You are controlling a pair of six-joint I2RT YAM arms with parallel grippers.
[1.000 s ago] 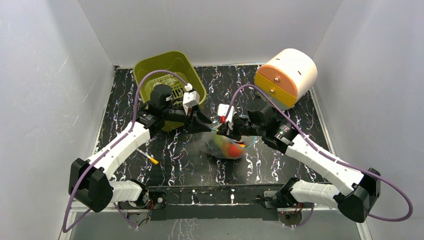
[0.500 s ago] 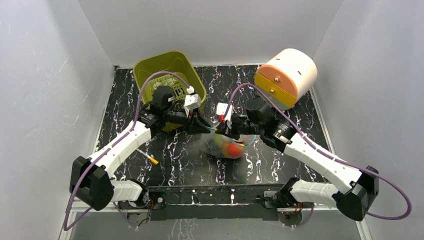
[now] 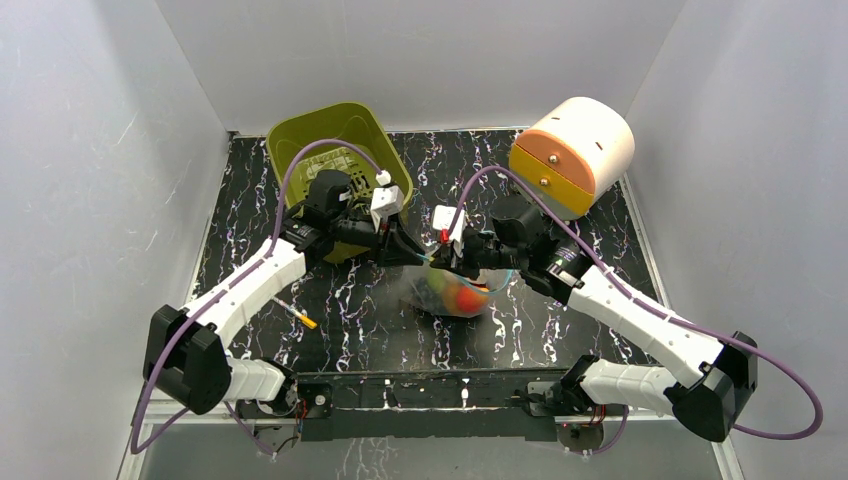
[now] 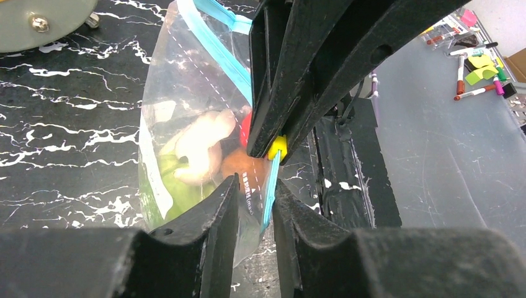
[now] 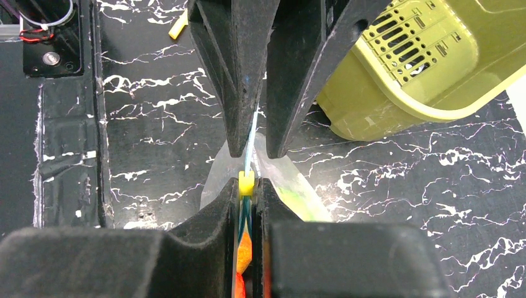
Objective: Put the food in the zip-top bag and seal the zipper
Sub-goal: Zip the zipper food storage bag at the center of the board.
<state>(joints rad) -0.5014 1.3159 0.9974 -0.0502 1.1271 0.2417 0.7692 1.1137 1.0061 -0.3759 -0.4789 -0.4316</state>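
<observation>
The clear zip-top bag hangs between my two grippers above the black marble table. Through it I see the food: a white piece, pale-green cabbage and red-orange fruit. My left gripper is closing on the bag's edge, with the blue zipper running between its fingers. My right gripper faces it tip to tip. It is shut on the zipper at the small yellow slider, which also shows in the left wrist view. In the top view the grippers meet above the bag.
The olive-green bin stands at the back left, just behind the left arm. A round white and orange drawer box stands at the back right. The thin yellow-tipped stick lies on the table at front left.
The two grippers have drawn slightly closer together over the bag. The bag has hardly moved.
</observation>
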